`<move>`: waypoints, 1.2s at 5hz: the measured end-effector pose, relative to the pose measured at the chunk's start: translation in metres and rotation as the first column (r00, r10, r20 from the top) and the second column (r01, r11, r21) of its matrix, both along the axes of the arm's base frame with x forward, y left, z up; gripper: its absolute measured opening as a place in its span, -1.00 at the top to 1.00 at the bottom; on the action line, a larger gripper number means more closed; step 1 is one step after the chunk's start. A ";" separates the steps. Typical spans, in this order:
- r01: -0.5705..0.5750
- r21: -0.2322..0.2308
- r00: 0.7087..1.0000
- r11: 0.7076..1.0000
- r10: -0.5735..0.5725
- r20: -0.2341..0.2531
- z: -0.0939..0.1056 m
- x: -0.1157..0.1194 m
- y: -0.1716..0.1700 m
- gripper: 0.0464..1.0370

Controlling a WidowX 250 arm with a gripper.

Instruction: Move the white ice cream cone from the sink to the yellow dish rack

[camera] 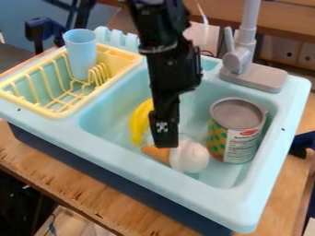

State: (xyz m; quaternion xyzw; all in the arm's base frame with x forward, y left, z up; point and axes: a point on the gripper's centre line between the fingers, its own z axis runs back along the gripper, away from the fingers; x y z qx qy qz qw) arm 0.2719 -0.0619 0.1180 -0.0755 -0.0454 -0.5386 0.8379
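Note:
My black gripper (165,138) hangs down from the top edge over the middle of the light blue sink basin. Right at its lower end is a toy with a rounded white part (189,156) and an orange, cone-like part (156,153); whether they touch the gripper is unclear. A curved yellow toy (141,122) lies behind and left of the gripper, partly hidden by it. To the right stands an upright can (236,131) with a green, yellow and white label.
At the left of the sink (154,170) sits a yellow dish rack (64,108) with a light blue cup (81,53) standing in it. A grey faucet (237,60) rises at the back right rim. The sink's walls surround the gripper's lower end.

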 end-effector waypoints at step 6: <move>0.019 -0.056 0.998 0.998 -0.022 -0.052 -0.024 -0.012 -0.016 0.00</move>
